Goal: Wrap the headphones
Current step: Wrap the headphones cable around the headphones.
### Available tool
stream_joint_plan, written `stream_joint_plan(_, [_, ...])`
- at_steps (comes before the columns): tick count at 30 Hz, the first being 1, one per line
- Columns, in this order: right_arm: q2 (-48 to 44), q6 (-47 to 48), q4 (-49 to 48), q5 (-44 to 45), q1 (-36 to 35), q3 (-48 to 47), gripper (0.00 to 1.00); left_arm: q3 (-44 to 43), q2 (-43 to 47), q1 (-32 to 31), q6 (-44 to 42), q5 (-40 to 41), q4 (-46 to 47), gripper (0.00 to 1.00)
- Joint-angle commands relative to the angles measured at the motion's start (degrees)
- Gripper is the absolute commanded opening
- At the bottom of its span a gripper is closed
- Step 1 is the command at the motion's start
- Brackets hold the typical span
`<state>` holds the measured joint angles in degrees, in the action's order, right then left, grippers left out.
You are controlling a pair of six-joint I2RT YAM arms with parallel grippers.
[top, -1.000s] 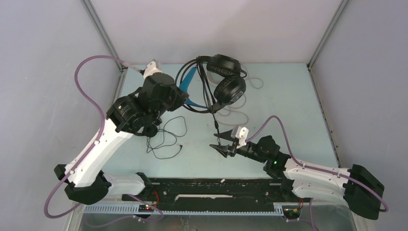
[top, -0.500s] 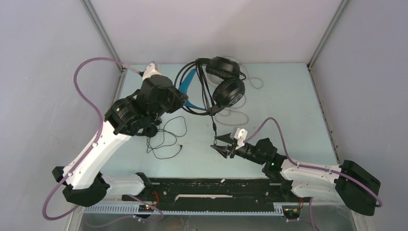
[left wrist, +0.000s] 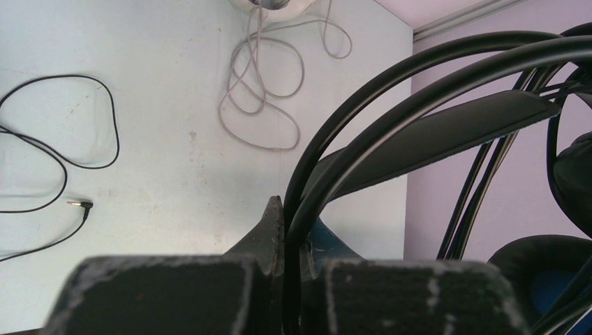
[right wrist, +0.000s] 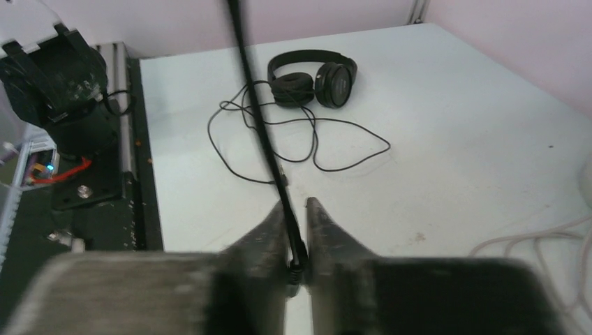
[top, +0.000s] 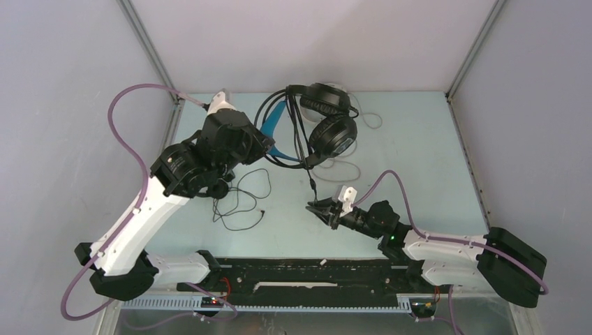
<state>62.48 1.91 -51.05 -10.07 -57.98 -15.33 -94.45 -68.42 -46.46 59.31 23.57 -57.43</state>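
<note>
My left gripper is shut on the wire headband of the bulky black headphones with blue lining and holds them above the back of the table. In the left wrist view the fingers pinch the black band. Their black cord hangs down into my right gripper. In the right wrist view the right gripper is shut on the cord near its plug end. The small thin black headphones lie on the table with loose cord.
The white-grey headphones sit at the back behind the black pair. Their pale cord loops on the table. A black rail runs along the near edge, and walls close in the left, right and back.
The right gripper's jaws have closed in on the hanging cord, and the arm has crept slightly left. The left arm still holds the black headphones in about the same place.
</note>
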Motion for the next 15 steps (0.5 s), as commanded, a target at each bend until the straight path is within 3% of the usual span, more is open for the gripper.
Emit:
stream_joint_plan(1, [0.5,-0.6,-5.5,0.5,0.6,0.9,0.08,1.1,3.1,0.2,-1.8,-4.9,9.4,0.0])
stream_joint_plan(2, [0.4,-0.9,-5.6,0.3,0.8,0.9,0.0,1.8,3.5,0.2,-3.3,-6.5,10.8,0.0])
stream_joint_plan(9, [-2.6,-4.5,-2.6,-1.3,4.7,1.0,0.0,10.0,7.9,0.3,-13.0,-22.2,22.4,0.0])
stream_joint_plan(15, [-7.6,-5.9,3.2,-3.3,8.1,1.3,0.0,11.0,8.2,1.2,-22.6,-34.3,21.5,0.0])
